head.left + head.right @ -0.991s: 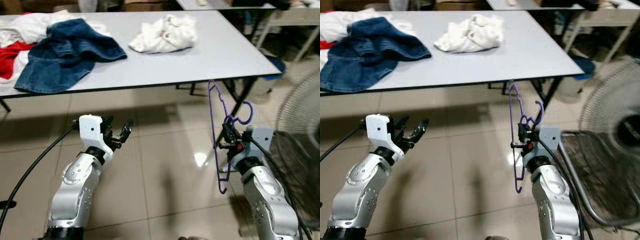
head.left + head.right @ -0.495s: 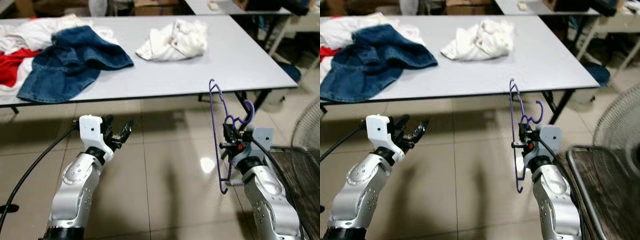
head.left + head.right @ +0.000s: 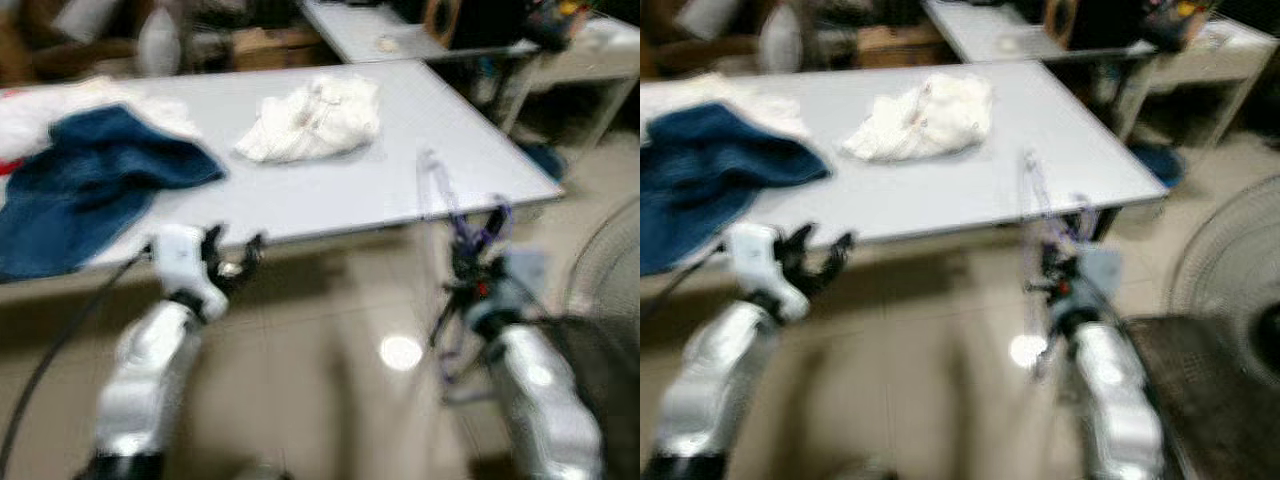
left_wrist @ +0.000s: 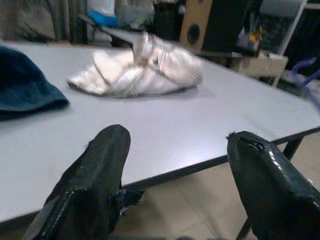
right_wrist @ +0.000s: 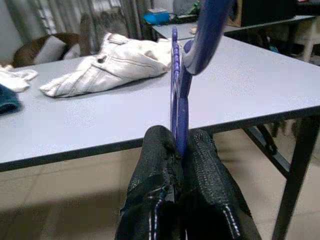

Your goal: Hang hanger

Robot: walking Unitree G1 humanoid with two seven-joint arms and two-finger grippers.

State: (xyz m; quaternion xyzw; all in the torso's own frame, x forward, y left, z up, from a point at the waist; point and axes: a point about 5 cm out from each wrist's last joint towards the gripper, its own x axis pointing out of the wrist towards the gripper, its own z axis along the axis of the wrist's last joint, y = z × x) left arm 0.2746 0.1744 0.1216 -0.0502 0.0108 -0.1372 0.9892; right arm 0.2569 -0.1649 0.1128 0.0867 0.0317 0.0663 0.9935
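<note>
Head views blurred. Right gripper [image 5: 177, 150] fingers pinched on purple hanger [image 5: 178, 80], held upright just off near edge of grey table [image 3: 330, 195]. Left gripper [image 4: 175, 170] fingers spread, empty, near same edge. White garment [image 3: 310, 118], blue denim [image 3: 90, 185] on table.

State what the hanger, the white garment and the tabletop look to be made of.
Hanger: glossy purple plastic or coated wire, thin and smooth; which is unclear. White garment: soft woven cloth, creased, with visible seams. Table: matte pale grey board, likely laminate, with a dark edge. The right gripper pinches the hanger.
</note>
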